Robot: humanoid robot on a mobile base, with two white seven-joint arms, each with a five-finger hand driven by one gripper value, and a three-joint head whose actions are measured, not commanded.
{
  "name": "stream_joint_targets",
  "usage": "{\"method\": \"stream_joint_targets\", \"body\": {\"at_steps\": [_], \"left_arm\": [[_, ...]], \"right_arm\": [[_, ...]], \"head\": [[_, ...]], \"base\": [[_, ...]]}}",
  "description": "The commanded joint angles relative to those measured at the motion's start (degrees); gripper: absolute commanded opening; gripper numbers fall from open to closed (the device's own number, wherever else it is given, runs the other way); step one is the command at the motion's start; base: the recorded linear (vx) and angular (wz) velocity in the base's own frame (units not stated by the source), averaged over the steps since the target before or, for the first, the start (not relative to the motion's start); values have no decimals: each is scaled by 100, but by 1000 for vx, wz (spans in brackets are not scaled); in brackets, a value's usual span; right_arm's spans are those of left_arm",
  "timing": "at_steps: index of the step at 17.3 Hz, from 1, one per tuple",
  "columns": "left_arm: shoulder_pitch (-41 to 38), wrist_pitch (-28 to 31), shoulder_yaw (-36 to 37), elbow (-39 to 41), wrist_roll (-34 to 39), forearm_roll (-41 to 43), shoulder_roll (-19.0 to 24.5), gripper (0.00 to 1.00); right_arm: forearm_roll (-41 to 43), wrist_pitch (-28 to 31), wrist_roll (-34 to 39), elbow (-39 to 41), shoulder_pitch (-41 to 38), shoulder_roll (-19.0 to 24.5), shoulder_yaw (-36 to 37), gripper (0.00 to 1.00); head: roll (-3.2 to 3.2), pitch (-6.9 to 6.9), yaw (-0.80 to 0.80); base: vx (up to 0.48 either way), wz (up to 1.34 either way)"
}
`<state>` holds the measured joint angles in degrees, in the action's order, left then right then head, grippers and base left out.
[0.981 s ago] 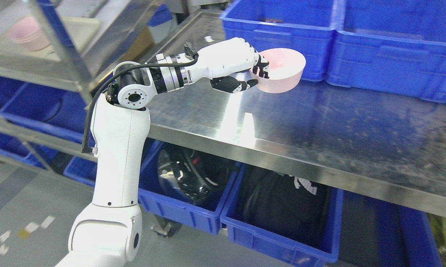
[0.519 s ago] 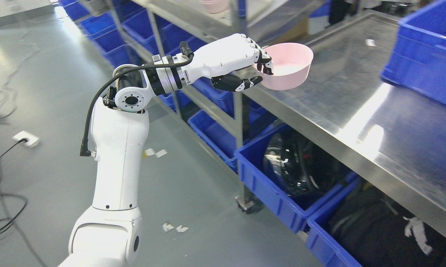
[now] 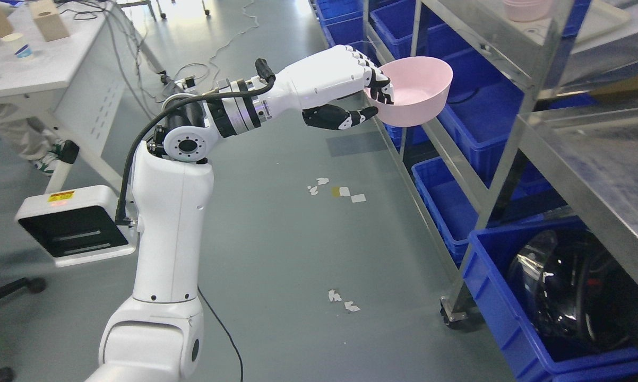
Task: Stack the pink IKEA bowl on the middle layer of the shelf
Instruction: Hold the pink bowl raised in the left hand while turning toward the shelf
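My left hand [image 3: 371, 100] is shut on the near rim of a pink bowl [image 3: 417, 91], fingers over the rim and thumb under it. The bowl hangs in the air, tilted slightly, in front of the steel shelf rack [image 3: 539, 74]. On the rack's middle layer at the top right stands a stack of pink bowls [image 3: 526, 9] on a pale tray [image 3: 589, 24], partly cut off by the frame edge. The bowl in my hand is lower than that stack and to its left. My right arm does not show.
Blue bins [image 3: 473, 119] fill the rack's lower layers. A steel table [image 3: 611, 175] stands at the right, with a blue bin holding a black helmet [image 3: 574, 286] under it. A white desk [image 3: 43, 79] and a person's legs [image 3: 29, 146] are at the left. Paper scraps lie on the grey floor.
The whole view has swung left, away from the steel table toward the shelf rack and the floor. My left hand keeps its hold on the pink bowl, which now hangs off the table, before the rack.
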<state>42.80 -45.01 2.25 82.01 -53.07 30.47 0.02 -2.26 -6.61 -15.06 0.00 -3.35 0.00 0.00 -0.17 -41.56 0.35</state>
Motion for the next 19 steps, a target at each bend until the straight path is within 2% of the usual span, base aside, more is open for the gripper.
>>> {"method": "stream_joint_targets", "body": {"at_steps": [1,8,19], "left_arm": [[-17,1,39,34,7,-15,98,1],[-26,1,100,34,16,-50,98,3],[-88,1,118,52,16,-50,98,3]], "right_arm": [[-2,2,3,100,1,-100,-18,100],[-2,2,3,100,1,-100,-18,100],[-2,2,3,100,1,-100,-18,100]], "head": [[0,0,0],[0,-1,0],[0,-1,0]], "base": [[37,557],[149,285],[381,66]]}}
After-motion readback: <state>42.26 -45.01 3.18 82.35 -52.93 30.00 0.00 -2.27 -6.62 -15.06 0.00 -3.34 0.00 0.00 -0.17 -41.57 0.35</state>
